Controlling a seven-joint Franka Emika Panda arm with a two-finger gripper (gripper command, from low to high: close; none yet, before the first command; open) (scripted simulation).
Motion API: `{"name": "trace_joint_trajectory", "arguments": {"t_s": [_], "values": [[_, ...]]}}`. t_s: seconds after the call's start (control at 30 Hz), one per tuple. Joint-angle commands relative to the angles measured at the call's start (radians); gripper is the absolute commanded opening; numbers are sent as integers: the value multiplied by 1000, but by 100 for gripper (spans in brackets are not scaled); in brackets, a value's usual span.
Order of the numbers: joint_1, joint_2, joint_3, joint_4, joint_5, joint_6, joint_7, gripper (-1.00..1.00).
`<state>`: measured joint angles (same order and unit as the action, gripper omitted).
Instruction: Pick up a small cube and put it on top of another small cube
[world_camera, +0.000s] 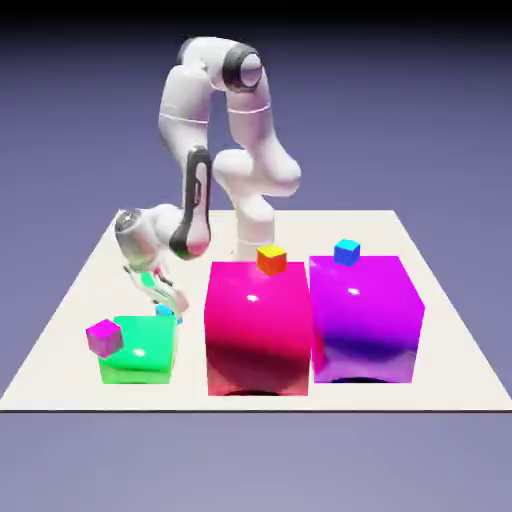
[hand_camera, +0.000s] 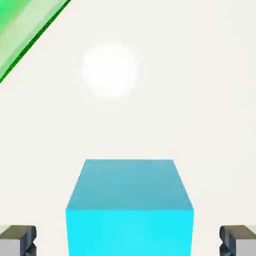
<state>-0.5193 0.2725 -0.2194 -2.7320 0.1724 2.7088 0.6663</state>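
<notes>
The gripper (world_camera: 172, 303) is low, just behind the far right corner of the green block (world_camera: 140, 349), on the exterior view's left. Its fingers are spread wide. In the hand view the two grey fingertips (hand_camera: 18, 239) sit at the bottom corners w/ a gap on each side of the small cyan cube (hand_camera: 129, 207), so they're not pinching it. That cube sits btwn them, big and close, on the pale table (hand_camera: 200, 100). In the exterior view only a tiny bit of cyan (world_camera: 165, 312) shows by the fingers, right beside the green block's back edge.

A slice of green shows in the hand view's top left corner, near the cube but apart from it. A bright round glare spot sits on the table past the cube.

Going out from there: a small purple cube (world_camera: 104, 337) sits tilted at the green block's near left top corner. To the right is a tall pink block (world_camera: 257, 328) w/ a small orange cube (world_camera: 271, 260) on top, near its far edge. Next right, just beside it, is a tall purple block (world_camera: 366, 318) w/ a small blue cube (world_camera: 347, 252) on its far edge.

The white arm (world_camera: 225, 130) bends up high at the far side of the table, then comes down to the left.
</notes>
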Motion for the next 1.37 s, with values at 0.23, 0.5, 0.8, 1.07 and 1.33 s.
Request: {"name": "trace_joint_trajectory", "arguments": {"t_s": [0.23,0.5,0.8,1.07,1.33], "values": [[70,-217,-108,6,-139,-214,98,-100],[110,-265,-156,115,-283,-472,59,-100],[238,-590,170,235,-87,-839,433,-100],[307,-780,386,280,75,-997,677,-100],[320,-760,408,158,99,-855,667,100]]}}
